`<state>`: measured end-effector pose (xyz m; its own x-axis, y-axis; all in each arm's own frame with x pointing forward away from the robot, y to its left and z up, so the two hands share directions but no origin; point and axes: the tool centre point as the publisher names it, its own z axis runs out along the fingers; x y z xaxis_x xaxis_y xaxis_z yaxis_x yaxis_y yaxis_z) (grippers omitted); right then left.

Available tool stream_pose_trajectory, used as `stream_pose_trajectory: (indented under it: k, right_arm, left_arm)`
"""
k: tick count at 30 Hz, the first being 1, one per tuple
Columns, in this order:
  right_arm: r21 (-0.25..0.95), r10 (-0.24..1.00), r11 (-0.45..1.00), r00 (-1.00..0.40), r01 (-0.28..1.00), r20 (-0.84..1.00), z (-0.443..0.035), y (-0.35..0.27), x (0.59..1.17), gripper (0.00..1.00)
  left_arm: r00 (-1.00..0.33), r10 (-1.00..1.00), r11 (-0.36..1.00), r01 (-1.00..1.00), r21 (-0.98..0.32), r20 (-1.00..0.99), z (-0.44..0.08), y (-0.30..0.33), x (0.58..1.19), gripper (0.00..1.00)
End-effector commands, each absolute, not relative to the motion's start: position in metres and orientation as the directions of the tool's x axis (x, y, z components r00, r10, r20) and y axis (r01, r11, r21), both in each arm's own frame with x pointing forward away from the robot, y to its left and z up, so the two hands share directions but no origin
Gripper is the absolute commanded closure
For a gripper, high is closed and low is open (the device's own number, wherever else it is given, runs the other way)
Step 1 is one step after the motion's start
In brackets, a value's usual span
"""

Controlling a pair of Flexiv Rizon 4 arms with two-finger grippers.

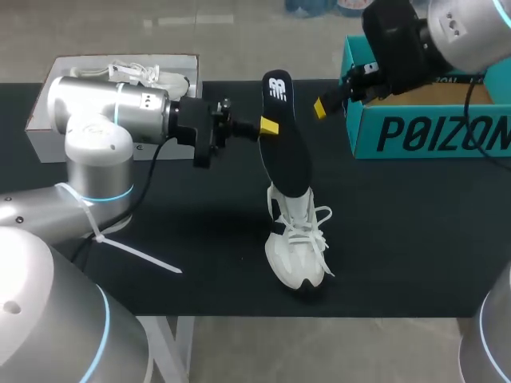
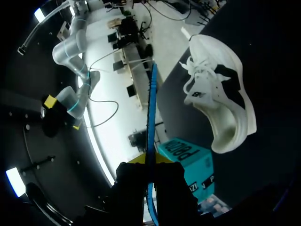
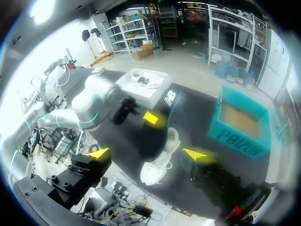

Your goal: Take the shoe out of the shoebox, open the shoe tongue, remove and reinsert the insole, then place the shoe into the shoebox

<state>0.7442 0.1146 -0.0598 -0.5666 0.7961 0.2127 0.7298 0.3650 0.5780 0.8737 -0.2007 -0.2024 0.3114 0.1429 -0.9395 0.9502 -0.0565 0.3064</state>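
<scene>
left pincer (image 1: 269,126) clamped on black insole (image 1: 286,136), held flat. white shoe (image 1: 297,239) below pincer on tabletop (image 1: 200,239); insole is in the air, clear of its opening. right pincer (image 3: 148,153) released, empty, just beside teal shoebox (image 1: 431,132).

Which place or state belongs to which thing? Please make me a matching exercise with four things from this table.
Things:
1. black foam insole
2. white lace-up sneaker
3. teal cardboard shoebox
4. right tool

Places or states:
A. open, holding nothing
B. open-topped, at the far right of the black table
C. pinched in the left tool, in the air above the sneaker
D. resting near the middle of the table

Pairs: 1-C, 2-D, 3-B, 4-A.
</scene>
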Motion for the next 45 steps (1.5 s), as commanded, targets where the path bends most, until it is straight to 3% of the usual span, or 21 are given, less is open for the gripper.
stream_pose_trajectory:
  k: [1,40,45]
  right_arm:
    - [0.573,0.804,0.371,-0.562,0.731,0.196,-0.0543,0.1093,0.7274,0.0]
    - [0.544,0.826,0.383,-0.541,0.747,0.161,-0.0537,0.1098,0.7226,0.0]
    - [0.544,0.826,0.383,-0.541,0.747,0.161,-0.0537,0.1098,0.7226,0.0]
  left_arm:
    - [0.313,0.149,-0.054,0.95,0.309,-0.938,-0.2019,-0.2015,0.8745,1.0]
    - [0.309,0.179,-0.034,0.951,0.308,-0.934,-0.1993,-0.2006,0.8714,1.0]
    - [0.072,0.106,-0.056,0.996,0.067,-0.992,-0.2008,-0.2017,0.8727,1.0]
